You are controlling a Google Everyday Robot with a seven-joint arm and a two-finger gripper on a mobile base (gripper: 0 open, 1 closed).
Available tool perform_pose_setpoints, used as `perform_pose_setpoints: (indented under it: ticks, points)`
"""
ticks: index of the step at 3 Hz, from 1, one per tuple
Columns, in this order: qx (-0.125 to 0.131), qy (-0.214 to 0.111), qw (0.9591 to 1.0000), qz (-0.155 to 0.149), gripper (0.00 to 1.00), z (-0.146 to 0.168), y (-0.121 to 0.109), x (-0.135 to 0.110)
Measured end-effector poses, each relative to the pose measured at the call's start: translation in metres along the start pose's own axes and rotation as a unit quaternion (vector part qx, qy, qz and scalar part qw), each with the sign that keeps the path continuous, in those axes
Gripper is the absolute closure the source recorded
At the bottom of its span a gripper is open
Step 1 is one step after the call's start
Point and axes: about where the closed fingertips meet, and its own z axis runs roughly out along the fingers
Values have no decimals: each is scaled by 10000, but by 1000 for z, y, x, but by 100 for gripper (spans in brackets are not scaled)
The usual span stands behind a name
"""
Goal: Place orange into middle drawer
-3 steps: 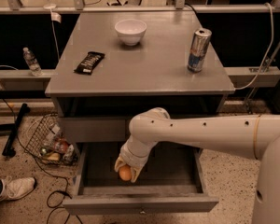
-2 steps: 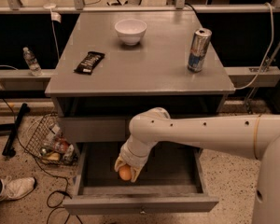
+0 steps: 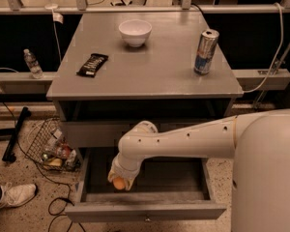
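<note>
Camera view showed the drawer (image 3: 150, 210) pulled wide open below the table (image 3: 154, 71), with the arm (image 3: 183, 141) reaching down into it from the right. The hand (image 3: 119, 182) hung inside the drawer near its left front corner, pinching the orange (image 3: 118, 183). We could not tell whether the fruit touched the drawer floor or sat just above it. By our reckoning the task was nearly done: the orange was within the drawer's walls, and what was left was to let go and lift the arm clear. On the table a bowl (image 3: 135, 32), a can (image 3: 205, 51) and a snack bar (image 3: 92, 64) stood untouched.
</note>
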Motion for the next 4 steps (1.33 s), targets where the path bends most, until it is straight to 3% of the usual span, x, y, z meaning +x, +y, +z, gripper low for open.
perform_pose_setpoints:
  ticks: [2,3,4]
  points:
    - [-64,-124,9985,-523,100,60,-20,18]
    - [-60,-65,9983,-571,100,74,-20,29]
    - [-68,-77,9983,-571,84,76,-19,28]
